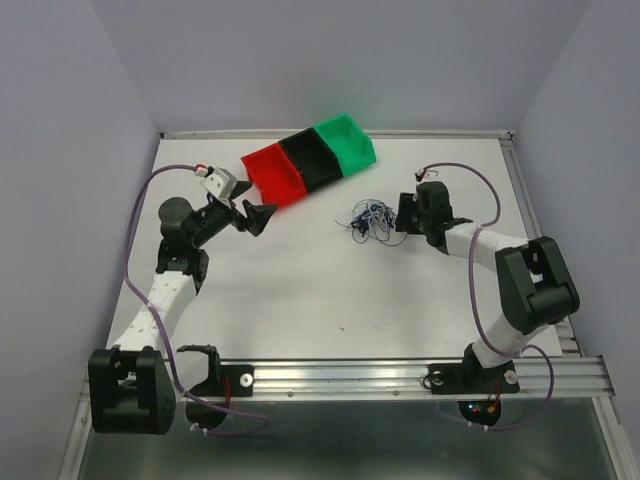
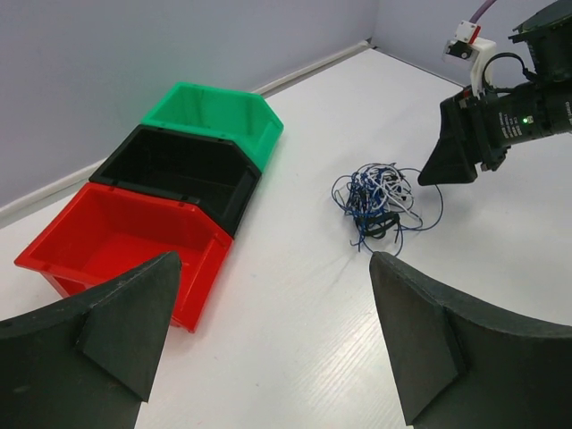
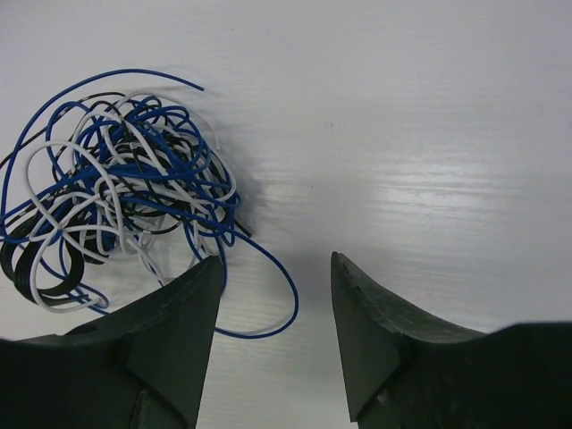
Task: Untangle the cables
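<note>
Inspecting the right gripper (image 3: 277, 268) first: its two fingers (image 3: 179, 340) stood partly apart, pressed on nothing. The cables (image 3: 116, 188) lay in one tangled heap of blue, white and black strands on the table (image 3: 429, 134), ahead of this gripper and off to the left of its left finger. One blue loop (image 3: 290, 308) ran out of the heap into the gap between the fingers, lying flat on the table; whether it touched the left finger could not be told. The right finger was clear of every strand.

The left gripper (image 2: 277, 331) was spread wide, with nothing between its fingers (image 2: 420, 340). From this gripper the heap (image 2: 380, 201) lay well ahead and slightly right, apart from both fingers. Beyond the heap, the right gripper (image 2: 447, 165) pointed down at its far edge.

Three bins stood in a touching row ahead and left of the left gripper: red (image 2: 134, 228) nearest, black (image 2: 170, 170) in the middle, green (image 2: 214, 116) farthest. No strand reached them.

From above, the heap (image 1: 372, 220) sat just beside the right gripper (image 1: 403, 215) and well apart from the left gripper (image 1: 255, 215)
</note>
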`<state>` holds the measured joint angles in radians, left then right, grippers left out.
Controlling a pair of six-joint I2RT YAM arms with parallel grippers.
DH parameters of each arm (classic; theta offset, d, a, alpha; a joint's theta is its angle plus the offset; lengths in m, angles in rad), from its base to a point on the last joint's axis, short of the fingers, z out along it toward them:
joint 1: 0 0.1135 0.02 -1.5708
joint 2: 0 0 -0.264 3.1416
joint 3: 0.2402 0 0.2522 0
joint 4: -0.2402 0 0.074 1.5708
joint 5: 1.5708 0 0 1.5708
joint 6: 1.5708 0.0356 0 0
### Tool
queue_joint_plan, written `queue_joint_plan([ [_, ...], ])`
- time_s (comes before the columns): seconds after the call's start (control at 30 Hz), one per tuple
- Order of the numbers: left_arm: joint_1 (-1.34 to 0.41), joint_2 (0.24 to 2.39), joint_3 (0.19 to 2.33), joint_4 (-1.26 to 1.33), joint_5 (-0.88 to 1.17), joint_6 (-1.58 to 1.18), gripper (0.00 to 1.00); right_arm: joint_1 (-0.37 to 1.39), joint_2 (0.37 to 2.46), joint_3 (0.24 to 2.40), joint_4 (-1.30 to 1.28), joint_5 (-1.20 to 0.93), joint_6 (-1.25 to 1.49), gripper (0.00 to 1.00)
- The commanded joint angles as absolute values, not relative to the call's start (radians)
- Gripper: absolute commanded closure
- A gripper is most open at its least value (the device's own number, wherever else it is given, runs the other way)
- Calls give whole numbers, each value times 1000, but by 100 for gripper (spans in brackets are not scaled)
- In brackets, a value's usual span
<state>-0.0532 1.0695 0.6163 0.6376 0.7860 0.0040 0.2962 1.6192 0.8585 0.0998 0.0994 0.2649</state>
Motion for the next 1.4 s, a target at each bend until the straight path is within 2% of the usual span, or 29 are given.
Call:
queue_joint_plan([
  [0.0,-58,1045,660,669,808,25,1,302,1646,946,110,178,252,44],
  [0.13,-81,1048,660,660,799,38,1,302,1678,976,110,160,252,64],
  [0.27,-133,1054,667,632,747,75,1,302,1675,977,110,126,268,100],
  [0.3,-146,1055,672,629,735,95,1,302,1646,970,112,123,271,100],
  [0.47,-276,1147,758,600,637,187,1,302,1553,931,120,106,291,100],
  [0.7,-394,1552,1096,407,587,298,1,313,1482,879,115,107,324,99],
  [0.73,-406,1669,1203,326,588,323,1,314,1477,877,114,104,328,91],
  [0.8,-420,1767,1288,278,571,336,1,316,1486,876,110,83,327,59],
  [0.83,-429,1840,1340,259,562,342,1,319,1493,876,109,80,327,55],
  [0.97,-466,1928,1405,249,528,360,1,321,1532,888,109,68,318,49],
  [1.03,-489,1960,1433,229,537,359,1,322,1557,897,112,55,311,39],
  [1.1,-520,1977,1446,216,534,359,1,321,1604,911,115,28,304,38],
  [1.17,-537,1988,1444,209,541,356,1,324,1638,931,115,6,301,45],
  [1.37,-568,1988,1408,221,552,339,1,367,1732,974,136,29,265,45],
])
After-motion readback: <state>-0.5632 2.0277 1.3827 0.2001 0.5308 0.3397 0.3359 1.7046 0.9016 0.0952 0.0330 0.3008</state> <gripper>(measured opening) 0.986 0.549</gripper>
